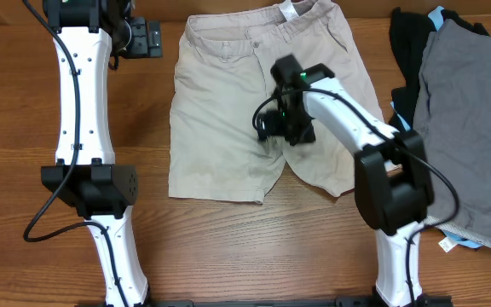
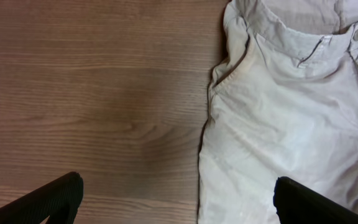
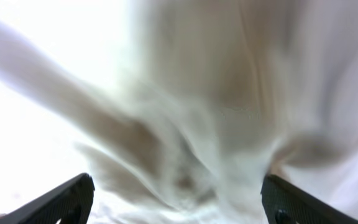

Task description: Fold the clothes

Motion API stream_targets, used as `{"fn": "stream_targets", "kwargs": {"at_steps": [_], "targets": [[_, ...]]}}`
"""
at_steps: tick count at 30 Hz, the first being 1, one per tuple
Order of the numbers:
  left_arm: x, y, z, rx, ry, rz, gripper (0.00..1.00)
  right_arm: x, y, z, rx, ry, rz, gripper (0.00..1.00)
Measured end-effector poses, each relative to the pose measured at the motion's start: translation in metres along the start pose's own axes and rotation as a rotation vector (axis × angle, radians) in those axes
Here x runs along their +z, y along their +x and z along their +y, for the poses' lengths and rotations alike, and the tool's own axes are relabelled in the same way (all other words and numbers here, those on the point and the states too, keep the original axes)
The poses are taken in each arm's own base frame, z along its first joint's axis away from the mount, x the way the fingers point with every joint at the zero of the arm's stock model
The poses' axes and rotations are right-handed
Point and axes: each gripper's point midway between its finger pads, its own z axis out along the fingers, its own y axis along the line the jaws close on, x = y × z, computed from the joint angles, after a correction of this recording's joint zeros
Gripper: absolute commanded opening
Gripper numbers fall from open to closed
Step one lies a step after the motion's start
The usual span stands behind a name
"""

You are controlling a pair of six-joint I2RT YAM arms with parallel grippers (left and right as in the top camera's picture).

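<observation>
The beige khaki shorts (image 1: 220, 111) lie spread flat on the table, waistband toward the far edge, white label (image 1: 289, 12) showing. My right gripper (image 1: 281, 128) hovers low over the crotch of the shorts; its wrist view shows blurred beige cloth (image 3: 197, 124) between wide-open fingers (image 3: 178, 198). My left gripper (image 1: 147, 38) is at the far left, beside the waistband corner. Its wrist view shows open fingers (image 2: 178, 198) straddling the shorts' left edge and pocket (image 2: 278, 124), nothing held.
A pile of grey cloth (image 1: 471, 119) and black cloth (image 1: 407, 51) lies at the right edge, with blue bits peeking out from under the grey cloth. The bare wooden table (image 1: 228, 247) extends in front and to the left.
</observation>
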Motion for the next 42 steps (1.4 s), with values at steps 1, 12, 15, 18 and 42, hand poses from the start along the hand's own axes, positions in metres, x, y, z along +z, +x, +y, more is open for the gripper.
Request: {"fn": "stream_targets", "kwargs": {"at_steps": [1, 12, 15, 18, 42], "targets": [[0.000, -0.001, 0.000, 0.000, 0.000, -0.003, 1.00, -0.010, -0.012, 0.006, -0.018, -0.018, -0.061, 0.90], [0.000, -0.006, -0.001, 0.000, 0.003, -0.025, 1.00, -0.021, -0.085, 0.010, -0.095, 0.023, -0.376, 1.00], [0.000, -0.006, -0.002, 0.001, 0.003, -0.025, 1.00, 0.009, -0.081, -0.004, -0.093, 0.071, -0.321, 1.00], [0.000, -0.007, -0.002, 0.001, 0.004, -0.029, 1.00, 0.032, -0.069, -0.017, -0.090, 0.110, -0.249, 1.00], [0.000, 0.006, 0.008, 0.004, -0.047, 0.022, 1.00, 0.035, 0.064, -0.007, -0.094, 0.163, 0.266, 1.00]]}}
